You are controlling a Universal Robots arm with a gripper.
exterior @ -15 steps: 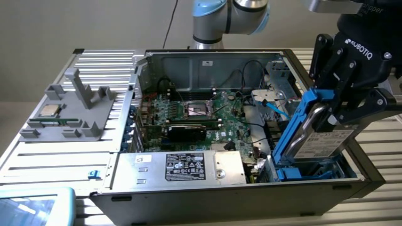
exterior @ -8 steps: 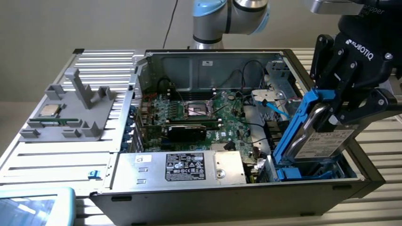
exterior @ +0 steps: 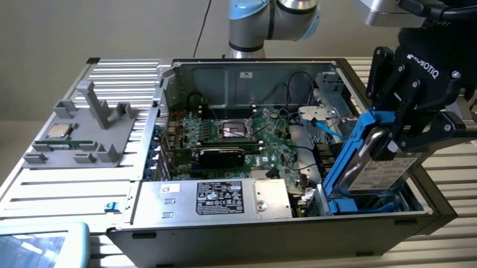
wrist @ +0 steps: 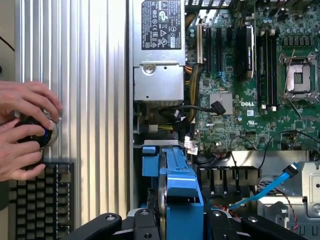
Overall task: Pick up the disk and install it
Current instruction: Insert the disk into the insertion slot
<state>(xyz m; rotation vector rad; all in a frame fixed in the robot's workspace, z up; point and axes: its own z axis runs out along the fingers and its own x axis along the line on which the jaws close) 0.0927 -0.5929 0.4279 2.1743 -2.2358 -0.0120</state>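
The disk, a silver-grey drive with a white label in a bright blue carrier, hangs steeply tilted at the exterior view's right. Its lower end is down in the blue drive bay at the front corner of the open computer case. My gripper is shut on the disk's upper end, with one black finger on each flat side. In the wrist view the disk appears edge-on as a blue strip between my gripper fingers, over the bay beside the case wall.
Beside the bay sit a silver power supply with a black label, the motherboard and a loose blue cable. A grey fixture holds a square chip. A person's hands rest on a round knob above a keyboard.
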